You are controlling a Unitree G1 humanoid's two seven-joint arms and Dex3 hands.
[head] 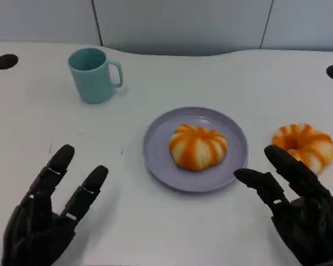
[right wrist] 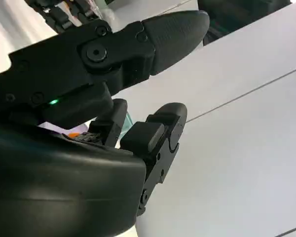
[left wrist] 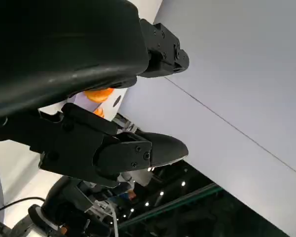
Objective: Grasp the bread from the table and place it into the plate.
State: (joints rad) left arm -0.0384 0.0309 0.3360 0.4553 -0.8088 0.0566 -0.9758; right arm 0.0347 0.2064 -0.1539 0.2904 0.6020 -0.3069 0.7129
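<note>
**At the near table edge: both hands empty, one bread plated, one loose**

Right hand [head: 302,213]: low at the near right of the white table [head: 55,127], fingers spread apart, holding nothing. Its fingertips [head: 278,157] point toward a second bread [head: 305,145] lying on the bare table just right of the plate; they do not touch it.

Left hand [head: 47,213]: near left, fingers likewise spread, nothing held, well apart from every object.

Plate [head: 161,160]: round, shallow, smooth lavender, centre of table. It holds one bread [head: 198,146], a domed, lobed bun striped orange and pale cream, sitting slightly right of the plate's middle.

Loose bread: same orange-and-cream striping, ring-like with a dimple at the middle.

Mug [head: 94,75]: teal, glossy, upright, handle to the right, far left of the table; contents not visible.
</note>
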